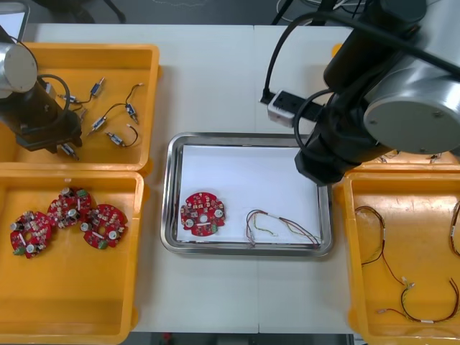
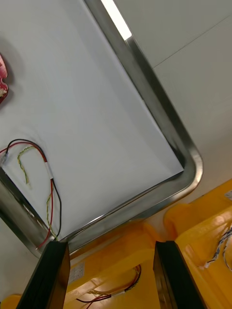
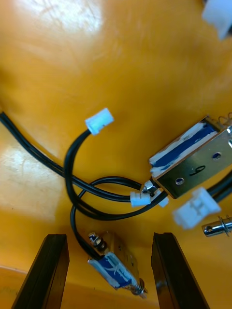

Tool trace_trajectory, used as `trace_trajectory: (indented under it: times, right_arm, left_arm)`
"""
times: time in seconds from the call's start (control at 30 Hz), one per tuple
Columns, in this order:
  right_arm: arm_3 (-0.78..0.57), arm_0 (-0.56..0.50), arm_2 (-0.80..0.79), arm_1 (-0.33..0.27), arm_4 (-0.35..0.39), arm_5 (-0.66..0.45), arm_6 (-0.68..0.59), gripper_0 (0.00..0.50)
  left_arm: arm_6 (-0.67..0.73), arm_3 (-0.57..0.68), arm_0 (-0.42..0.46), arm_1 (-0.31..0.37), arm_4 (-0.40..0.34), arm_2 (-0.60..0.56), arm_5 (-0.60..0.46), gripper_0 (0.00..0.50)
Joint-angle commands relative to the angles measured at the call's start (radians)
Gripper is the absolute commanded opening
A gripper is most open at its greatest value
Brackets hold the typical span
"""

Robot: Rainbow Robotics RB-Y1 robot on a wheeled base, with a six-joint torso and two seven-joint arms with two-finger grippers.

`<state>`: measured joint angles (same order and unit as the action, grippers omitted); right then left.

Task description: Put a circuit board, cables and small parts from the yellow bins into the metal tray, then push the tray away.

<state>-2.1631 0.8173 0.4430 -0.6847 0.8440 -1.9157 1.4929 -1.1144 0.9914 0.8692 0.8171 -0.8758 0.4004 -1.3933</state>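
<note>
nearest to us, the near left bin (image 1: 72,302) holds three red boards (image 1: 68,219) in a bunch. the near right bin (image 1: 424,237) holds thin cables (image 1: 383,251). they lie loose, so we think a pincer can lift one out alone.

in the middle of the counter (image 1: 215,79) sits the tray (image 1: 167,194), white inside. one board (image 1: 202,213) lies near its left side. one cable (image 1: 277,226) lies beside the board, not touching it. so two kinds of things are in. we think a small part is not in yet.

the right pincer (image 2: 111,244) hangs over the right side of the tray, close to the right bins. its fingers are wide apart and hold nothing. we think it is on its way to the far right bin.

farther off, the far left bin (image 1: 108,61) holds small parts (image 1: 115,118) with black cables (image 3: 69,159) on them. the left pincer (image 3: 110,236) is down low in this bin. its fingers are wide apart too, and they grip nothing. a little part (image 3: 113,270) with a blue band lies right between them, with a gap on each side. a big part (image 3: 193,157) lies past the tips. we think the pincer is low and open so it can close on the little part. the black cables loop over each other, so we think one part may drag another along.
</note>
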Motion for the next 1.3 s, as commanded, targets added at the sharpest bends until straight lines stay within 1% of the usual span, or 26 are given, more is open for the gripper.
trace_trajectory:
  times: [0.03, 0.13, 0.27, 0.3, 0.33, 0.37, 0.4, 0.47, 0.63, 0.7, 0.87, 0.93, 1.07, 1.13, 1.3]
  right_arm:
    - [-0.032, 0.028, -0.113, -0.025, 0.006, -0.004, -0.005, 0.5]
    - [-0.017, 0.028, -0.165, -0.059, 0.021, -0.004, -0.01, 0.5]
    - [0.045, 0.028, -0.234, -0.104, 0.046, -0.004, -0.005, 0.5]
    - [0.068, 0.028, -0.254, -0.116, 0.052, -0.004, -0.002, 0.5]
    - [0.078, 0.028, -0.264, -0.122, 0.053, -0.004, 0.0, 0.5]
    - [0.106, 0.028, -0.283, -0.131, 0.055, -0.004, 0.001, 0.5]
    - [0.135, 0.028, -0.31, -0.137, 0.058, -0.004, 0.003, 0.5]
    - [0.184, 0.028, -0.348, -0.137, 0.055, -0.004, 0.006, 0.5]
    - [0.315, 0.029, -0.452, -0.137, 0.017, -0.004, 0.026, 0.5]
    - [0.368, 0.029, -0.495, -0.142, -0.017, -0.004, 0.04, 0.5]
    - [0.443, 0.029, -0.553, -0.145, -0.092, -0.004, 0.056, 0.5]
    - [0.474, 0.029, -0.57, -0.145, -0.126, -0.004, 0.061, 0.5]
    - [0.546, 0.036, -0.578, -0.145, -0.143, -0.004, 0.069, 0.5]
    - [0.606, 0.048, -0.576, -0.145, -0.144, -0.004, 0.082, 0.5]
    - [0.74, 0.099, -0.556, -0.142, -0.149, 0.046, 0.202, 0.5]
  left_arm:
    - [-0.081, 0.0, 0.047, -0.01, 0.005, 0.046, 0.013, 0.5]
    - [-0.081, -0.002, 0.047, -0.016, 0.009, 0.046, 0.013, 0.5]
    - [-0.081, -0.003, 0.047, -0.018, 0.005, 0.046, 0.013, 0.5]
    - [-0.082, -0.003, 0.047, -0.018, 0.006, 0.046, 0.013, 0.472]
    - [-0.082, -0.005, 0.045, -0.018, 0.005, 0.046, 0.013, 0.366]
    - [-0.082, -0.005, 0.045, -0.018, 0.005, 0.046, 0.013, 0.065]
    - [-0.082, -0.005, 0.045, -0.019, 0.008, 0.046, 0.013, 0.0]
    - [-0.081, -0.005, 0.045, -0.019, 0.009, 0.046, 0.013, 0.0]
    - [-0.081, -0.005, 0.045, -0.018, 0.011, 0.046, 0.013, 0.0]
    - [-0.082, -0.003, 0.045, -0.018, 0.012, 0.046, 0.013, 0.0]
    - [-0.084, 0.01, 0.045, -0.003, 0.009, 0.038, 0.007, 0.0]
    - [-0.087, 0.027, 0.047, 0.013, 0.008, 0.012, -0.018, 0.0]
    - [-0.09, 0.076, 0.045, 0.036, 0.009, -0.028, -0.082, 0.0]
    - [-0.084, 0.116, 0.045, 0.05, 0.015, -0.054, -0.128, 0.0]
    - [-0.082, 0.19, 0.045, 0.071, 0.023, -0.109, -0.211, 0.0]
